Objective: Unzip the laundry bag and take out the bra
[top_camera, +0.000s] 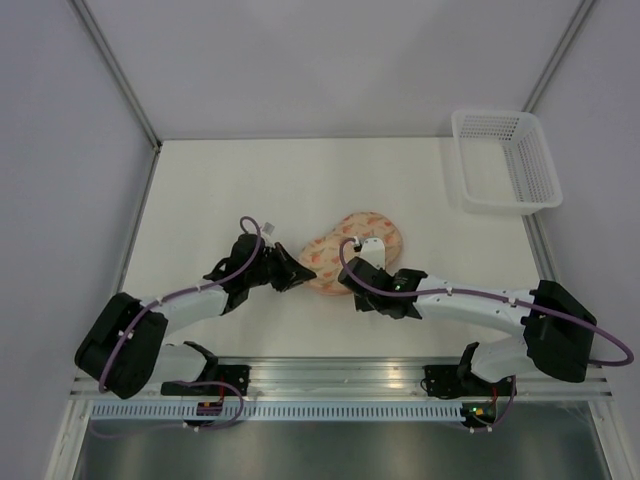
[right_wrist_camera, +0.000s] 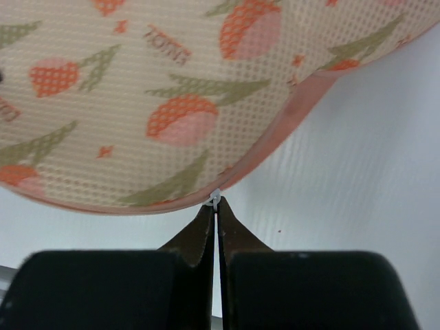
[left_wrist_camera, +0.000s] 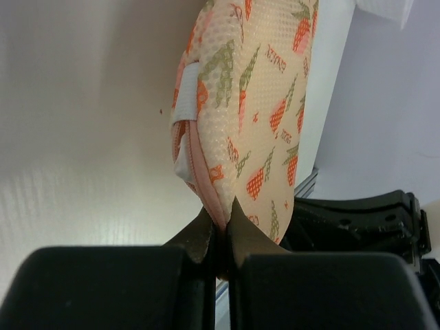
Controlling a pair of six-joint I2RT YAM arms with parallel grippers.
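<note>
From the top external view, the laundry bag (top_camera: pixel 352 250) lies near the middle of the table (top_camera: pixel 220 190), well apart from the white mesh basket (top_camera: pixel 500 160) at the far right corner. The left gripper (top_camera: pixel 296 272) meets its left end and the right gripper (top_camera: pixel 350 282) its near edge. The bag looks closed, and the bra cannot be seen in any view; presumably it is inside.

In the left wrist view, the left gripper (left_wrist_camera: pixel 221 223) is clamped on the pink zipper rim (left_wrist_camera: pixel 206 182) at the bag's end. The printed mesh (left_wrist_camera: pixel 261 103) rises above it in a rounded dome, soft and puffy. It looks light and likely to buckle rather than resist, so this pinch on the firmer rim is a sound anchor.

In the right wrist view, the right gripper (right_wrist_camera: pixel 215 210) is pinched shut on a tiny white piece (right_wrist_camera: pixel 215 201) at the rim (right_wrist_camera: pixel 302 103), probably the zipper pull, though it is too small to be sure. So small a tab could slip out. I judge the pull should follow the curve of the rim, with the other end held taut.
</note>
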